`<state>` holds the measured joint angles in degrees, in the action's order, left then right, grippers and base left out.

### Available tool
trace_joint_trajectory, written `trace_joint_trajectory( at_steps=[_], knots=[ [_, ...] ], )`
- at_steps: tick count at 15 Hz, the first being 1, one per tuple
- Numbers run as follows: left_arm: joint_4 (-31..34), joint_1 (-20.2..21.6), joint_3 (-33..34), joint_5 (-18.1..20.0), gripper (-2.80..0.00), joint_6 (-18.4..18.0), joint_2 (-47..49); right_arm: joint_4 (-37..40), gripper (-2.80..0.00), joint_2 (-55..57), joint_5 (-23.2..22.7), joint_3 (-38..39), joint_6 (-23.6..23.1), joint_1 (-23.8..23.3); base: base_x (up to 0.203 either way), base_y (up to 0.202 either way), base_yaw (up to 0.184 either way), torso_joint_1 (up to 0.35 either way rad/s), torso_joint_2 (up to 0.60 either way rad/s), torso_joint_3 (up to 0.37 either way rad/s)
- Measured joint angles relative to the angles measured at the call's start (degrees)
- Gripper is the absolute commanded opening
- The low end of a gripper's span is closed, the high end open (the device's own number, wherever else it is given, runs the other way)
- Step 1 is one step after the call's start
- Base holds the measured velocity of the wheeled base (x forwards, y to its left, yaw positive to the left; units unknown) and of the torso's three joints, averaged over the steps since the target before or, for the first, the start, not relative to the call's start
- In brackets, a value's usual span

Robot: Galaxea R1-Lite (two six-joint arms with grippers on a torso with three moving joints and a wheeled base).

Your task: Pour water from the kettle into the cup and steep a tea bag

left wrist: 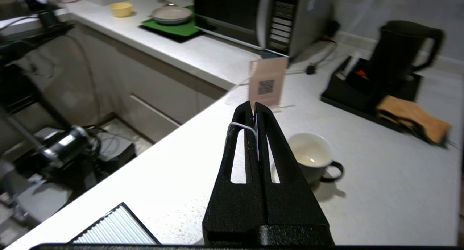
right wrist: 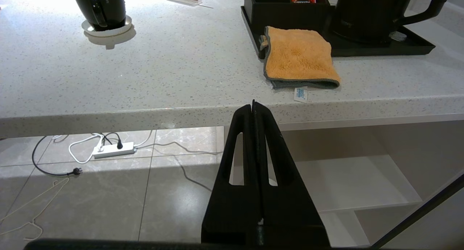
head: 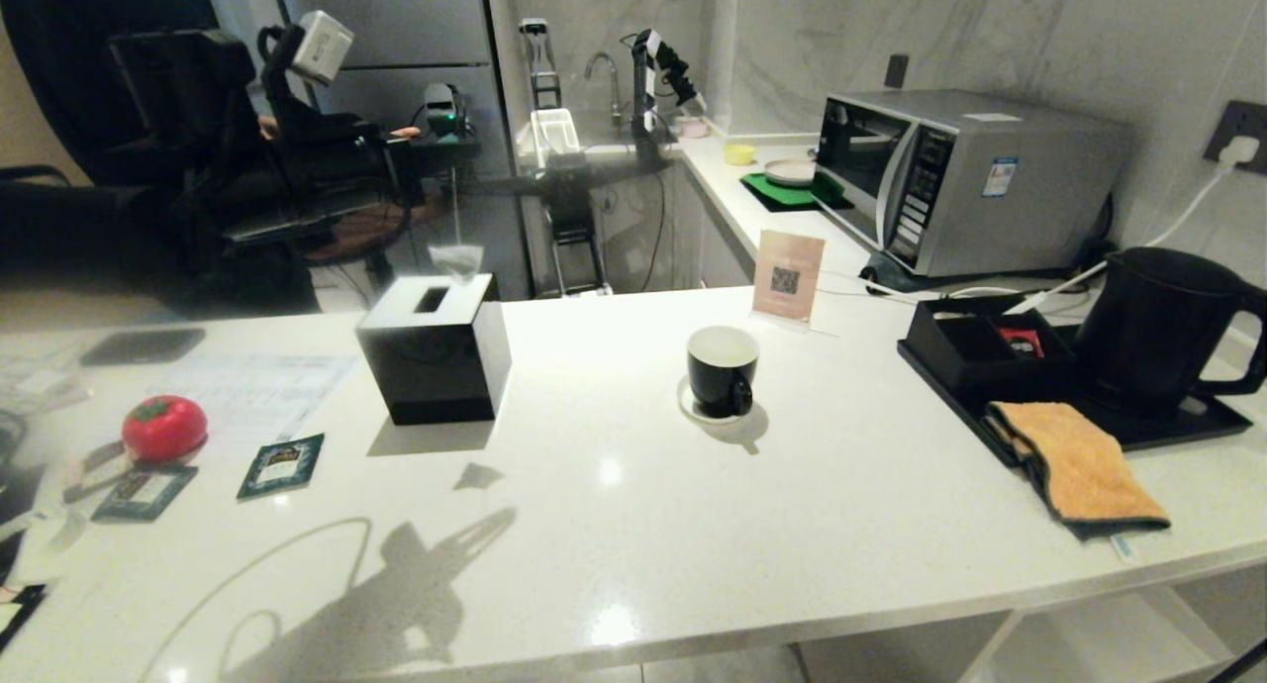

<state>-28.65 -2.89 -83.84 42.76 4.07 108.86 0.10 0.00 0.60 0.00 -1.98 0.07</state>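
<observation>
Left gripper (left wrist: 253, 107) raised over the white speckled counter (head: 841, 505), fingers pressed together on a thin white string (left wrist: 242, 126) looped across 1 of them; small black mug with white inside (left wrist: 311, 156) just beyond the fingertips, standing on a small white saucer (head: 693, 406) mid-counter; tall matte black kettle (head: 1158, 327) well apart on a black tray (head: 1198, 421) at the right, folded orange cloth (head: 1084, 465) draped over the tray's near edge; right gripper (right wrist: 253, 105) parked above and just outside the counter edge, fingers closed on nothing.
</observation>
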Motion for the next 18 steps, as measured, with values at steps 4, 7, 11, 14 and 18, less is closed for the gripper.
trace_joint_trajectory(
  at_steps=[4,7,11,14,18],
  knots=[
    [-0.5,3.8,0.8,10.1,-2.8,0.0,-0.1,0.0,-2.8,0.0,0.0,0.0,0.0,0.0,0.0,0.0,0.0,0.0,0.0,0.0],
    [-0.5,4.9,0.7,11.3,-2.8,0.0,0.5,0.0,-2.8,0.0,0.0,0.0,0.0,0.0,0.0,0.0,0.0,0.0,0.0,0.0],
    [-0.6,5.6,-1.0,11.3,-2.8,0.0,2.3,0.0,-2.8,0.0,0.0,0.0,0.0,0.0,0.0,0.0,0.0,0.0,0.0,0.0],
    [-0.6,6.7,-3.4,11.2,-2.8,0.0,4.6,0.0,-2.8,0.0,0.0,0.0,0.0,0.0,0.0,0.0,0.0,0.0,0.0,0.0],
    [-0.2,8.2,-7.3,11.2,-2.8,0.0,7.8,0.0,-2.8,0.0,0.0,0.0,0.0,0.0,0.0,0.0,0.0,0.0,0.0,0.0]
  ],
)
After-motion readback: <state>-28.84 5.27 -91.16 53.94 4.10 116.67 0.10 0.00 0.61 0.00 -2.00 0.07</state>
